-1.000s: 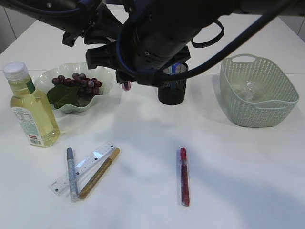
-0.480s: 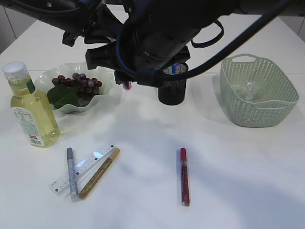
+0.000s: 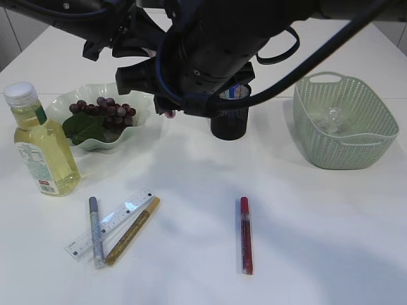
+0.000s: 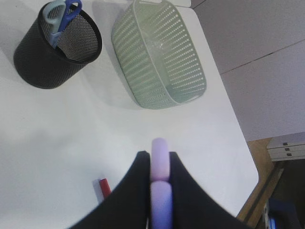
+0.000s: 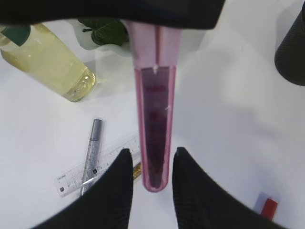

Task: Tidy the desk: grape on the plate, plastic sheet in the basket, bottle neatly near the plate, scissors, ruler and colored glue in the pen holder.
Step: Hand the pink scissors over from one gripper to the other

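Grape: you have the bunch (image 3: 105,109) lying in the pale green plate (image 3: 143,101) at the far left, so count that step done.
Bottle: the bottle (image 3: 39,143) of yellow liquid stands upright just near-left of the plate; that looks settled to me.
Plastic sheet: something clear and crumpled (image 3: 332,118) sits inside the green basket (image 3: 346,155) at the far right; I judge it to be the sheet, already in.
Scissors: blue and grey handles (image 4: 61,14) poke out of the black mesh pen holder (image 4: 45,67), so that one is finished too.
Pink glue: your left gripper (image 4: 159,164) is clamped on a lilac-pink glue tube (image 4: 159,157), its cap sticking out past the fingertips. The right wrist view shows the same tube (image 5: 155,143) hanging down between the right gripper (image 5: 151,160) fingers, which stand apart on either side of it without touching. In the exterior view its tip (image 3: 170,114) peeks out just left of the holder, above the table.
Handover or drop: I cannot tell which you intend; either way this tube still has to go into the holder.
Left on the table: the clear ruler (image 3: 111,223), a silver glue pen (image 3: 94,230) and a gold glue pen (image 3: 132,230) lie crossed in the near left; the red glue pen (image 3: 245,234) lies alone near centre.
Progress: roughly halfway, with four sticks and the ruler outstanding.
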Motion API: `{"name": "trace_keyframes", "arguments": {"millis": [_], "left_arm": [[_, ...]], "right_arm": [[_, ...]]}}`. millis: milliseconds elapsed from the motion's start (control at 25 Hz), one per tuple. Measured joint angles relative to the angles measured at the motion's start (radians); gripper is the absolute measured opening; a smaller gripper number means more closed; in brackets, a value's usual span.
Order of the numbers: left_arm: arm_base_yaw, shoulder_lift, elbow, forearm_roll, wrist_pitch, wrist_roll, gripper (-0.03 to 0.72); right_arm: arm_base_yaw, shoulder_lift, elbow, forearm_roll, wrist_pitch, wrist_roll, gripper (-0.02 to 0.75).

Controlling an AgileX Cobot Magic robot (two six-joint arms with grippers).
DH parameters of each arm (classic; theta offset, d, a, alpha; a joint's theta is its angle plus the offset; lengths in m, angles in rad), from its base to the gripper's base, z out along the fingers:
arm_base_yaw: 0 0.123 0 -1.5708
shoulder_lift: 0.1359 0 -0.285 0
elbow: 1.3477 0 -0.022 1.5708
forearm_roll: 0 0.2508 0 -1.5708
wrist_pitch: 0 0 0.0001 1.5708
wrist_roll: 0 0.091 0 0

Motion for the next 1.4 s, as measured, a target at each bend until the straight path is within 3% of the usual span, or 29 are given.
{"name": "trace_keyframes", "arguments": {"millis": [640, 1160, 1400], "left_arm": [[0.000, 0.000, 0.000, 0.027, -0.065, 0.020, 0.038], [0.000, 0.000, 0.000, 0.093, -0.069, 0.037, 0.038], [0.000, 0.000, 0.000, 0.096, -0.084, 0.078, 0.038]], "right_arm": [[0.000, 0.000, 0.000, -0.021, 0.138, -0.028, 0.281], [0.000, 0.000, 0.000, -0.219, 0.493, -0.101, 0.280], [0.000, 0.000, 0.000, -0.249, 0.510, -0.158, 0.280]]}}
